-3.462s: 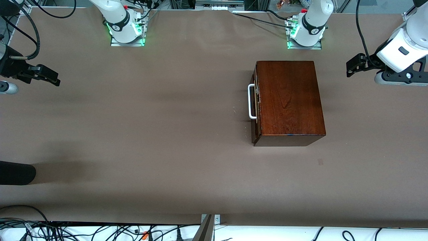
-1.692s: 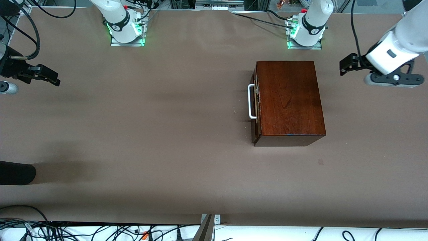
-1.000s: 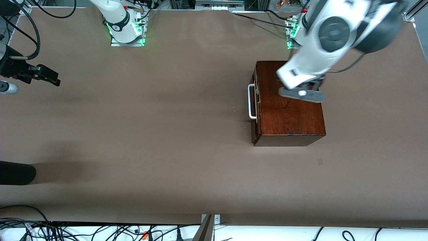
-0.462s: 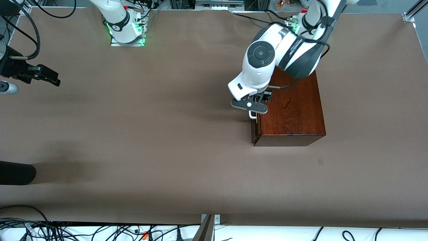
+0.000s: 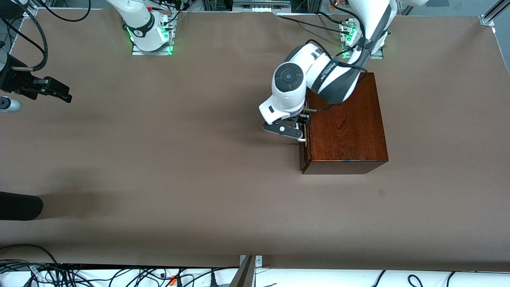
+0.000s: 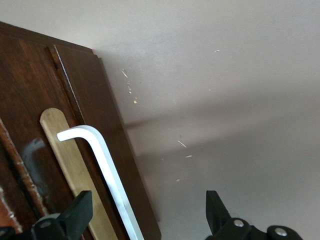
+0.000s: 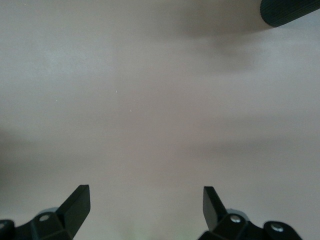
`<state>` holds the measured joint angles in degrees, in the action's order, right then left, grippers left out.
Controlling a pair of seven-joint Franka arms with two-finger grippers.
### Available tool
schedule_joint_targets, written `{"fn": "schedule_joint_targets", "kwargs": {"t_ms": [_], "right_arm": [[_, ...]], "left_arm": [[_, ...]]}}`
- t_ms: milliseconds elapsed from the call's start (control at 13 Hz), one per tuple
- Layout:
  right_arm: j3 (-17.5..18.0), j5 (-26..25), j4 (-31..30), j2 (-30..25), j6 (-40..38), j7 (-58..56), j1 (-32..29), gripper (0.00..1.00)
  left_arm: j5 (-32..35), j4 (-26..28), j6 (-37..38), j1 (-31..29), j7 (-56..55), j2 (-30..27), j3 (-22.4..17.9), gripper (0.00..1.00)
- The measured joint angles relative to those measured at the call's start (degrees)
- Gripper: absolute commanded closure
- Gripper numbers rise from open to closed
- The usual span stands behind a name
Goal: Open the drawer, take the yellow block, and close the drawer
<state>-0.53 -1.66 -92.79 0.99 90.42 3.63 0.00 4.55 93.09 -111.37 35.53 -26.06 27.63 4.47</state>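
Swinging in from the tabletop's [image 5: 159,167] edge, the left hand [image 6: 145,227] now straddles the shut dark reddish-brown wooden drawer's [image 6: 75,150] white U-shaped bar handle [image 6: 107,170], fingers apart; right hand [image 5: 59,95] waits, fingers apart. Yellow block unseen.

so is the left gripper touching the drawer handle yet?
Apart. The left wrist view shows the left gripper open, its fingers straddling the white handle with gaps either side.

Left arm: swings in from the left arm's end of the table, crosses over the box [image 5: 344,119] and now reaches down at its front.
Left gripper [image 5: 299,128]: moves from open air beside the box to the handle [image 6: 102,170], fingers [image 6: 75,215] spread either side of the white bar.
Handle: now mostly hidden under the gripper in the front view.
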Motion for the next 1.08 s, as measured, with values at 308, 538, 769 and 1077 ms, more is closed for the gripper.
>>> {"fn": "schedule_joint_targets", "kwargs": {"t_ms": [308,538,769,1077], "right_arm": [[0.0,0.0,0.0,0.0,0.0,0.0,0.0,0.0],[0.0,0.0,0.0,0.0,0.0,0.0,0.0,0.0],[0.0,0.0,0.0,0.0,0.0,0.0,0.0,0.0],[0.0,0.0,0.0,0.0,0.0,0.0,0.0,0.0]], "left_arm": [[2.5,0.1,0.0,1.5,-2.8,1.0,0.0,0.0],[4.9,0.1,0.0,1.5,-2.9,1.8,-0.6,0.0],[5.5,0.0,-0.1,1.6,-3.9,2.1,-0.5,0.0],[7.8,0.0,-0.1,2.4,-5.3,2.5,-0.5,0.0]]}}
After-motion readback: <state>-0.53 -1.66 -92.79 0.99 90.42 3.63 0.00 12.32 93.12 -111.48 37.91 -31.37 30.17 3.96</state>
